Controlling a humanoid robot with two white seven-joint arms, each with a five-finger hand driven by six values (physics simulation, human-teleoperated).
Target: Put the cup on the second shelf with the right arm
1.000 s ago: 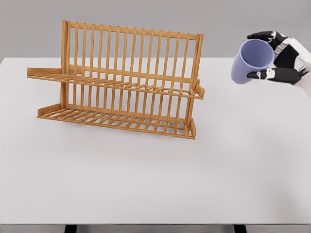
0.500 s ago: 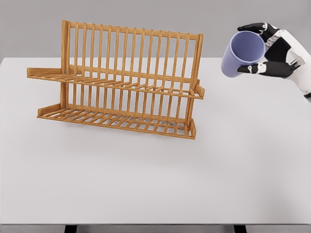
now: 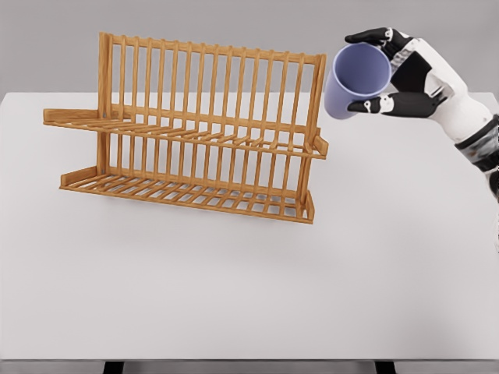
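the right hand (image 3: pixel 409 78) has its fingers (image 3: pixel 373 36) wrapped around the purple cup (image 3: pixel 355 79), tilted mouth-up in the air just right of the rack (image 3: pixel 195 128); the upper shelf (image 3: pixel 187 131) lies leftward and lower.

A single head view looks forward and down from above the near edge of the white table (image 3: pixel 234 273), taking in its whole width, the wooden rack (image 3: pixel 195 132) at mid-distance left, and the grey wall behind
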